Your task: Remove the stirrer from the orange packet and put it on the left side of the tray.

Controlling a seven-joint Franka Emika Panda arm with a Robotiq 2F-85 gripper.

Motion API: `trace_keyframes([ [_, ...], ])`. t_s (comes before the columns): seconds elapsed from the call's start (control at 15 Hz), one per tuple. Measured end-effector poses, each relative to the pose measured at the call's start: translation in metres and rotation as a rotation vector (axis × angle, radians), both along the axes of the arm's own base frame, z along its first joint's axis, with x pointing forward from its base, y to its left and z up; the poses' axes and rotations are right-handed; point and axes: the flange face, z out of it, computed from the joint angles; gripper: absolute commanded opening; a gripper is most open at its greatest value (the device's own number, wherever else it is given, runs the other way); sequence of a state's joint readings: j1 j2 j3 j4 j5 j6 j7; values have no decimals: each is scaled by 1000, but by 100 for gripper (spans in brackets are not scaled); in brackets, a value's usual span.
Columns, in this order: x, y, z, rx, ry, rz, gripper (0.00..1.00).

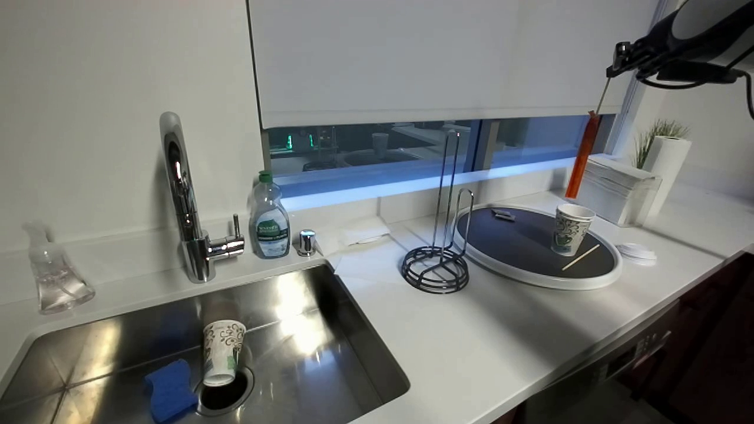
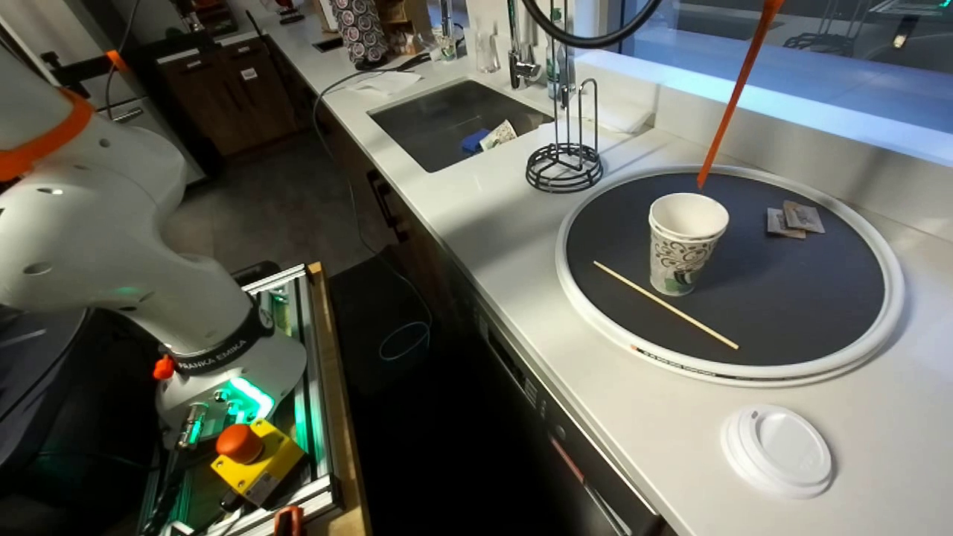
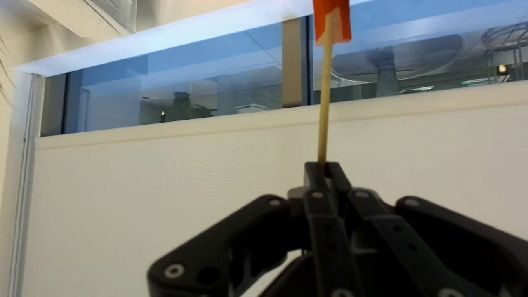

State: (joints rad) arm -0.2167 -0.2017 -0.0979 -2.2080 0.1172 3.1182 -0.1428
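My gripper (image 1: 612, 72) is shut on the top end of a thin wooden stirrer (image 1: 603, 97), high above the counter; the fingertips also show in the wrist view (image 3: 324, 166). The stirrer's lower part is inside the orange packet (image 1: 582, 158), which hangs down in the air at a slight tilt. The packet shows in an exterior view (image 2: 737, 97) and in the wrist view (image 3: 333, 22), where bare stirrer (image 3: 325, 103) runs from its opening to the fingers. The dark oval tray (image 2: 804, 320) with a white rim lies below. Another bare stirrer (image 2: 665, 304) lies on it.
Stacked paper cups (image 2: 681, 249) stand on the tray, near small packets (image 2: 795, 219). White lids (image 2: 778, 450) lie beside it. A wire stand (image 1: 436, 270) rises between tray and steel sink (image 1: 365, 347). A napkin stack (image 1: 612, 191) and paper roll (image 1: 665, 174) stand behind, by the window.
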Motion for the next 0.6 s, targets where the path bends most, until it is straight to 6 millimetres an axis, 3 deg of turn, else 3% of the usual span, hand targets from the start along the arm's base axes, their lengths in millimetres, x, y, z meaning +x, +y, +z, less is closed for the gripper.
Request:
trace_keyframes([
  [0.33,2,3,-5,-9,33,14,2],
  [0.6,9,4,-29,12,150,33,2],
])
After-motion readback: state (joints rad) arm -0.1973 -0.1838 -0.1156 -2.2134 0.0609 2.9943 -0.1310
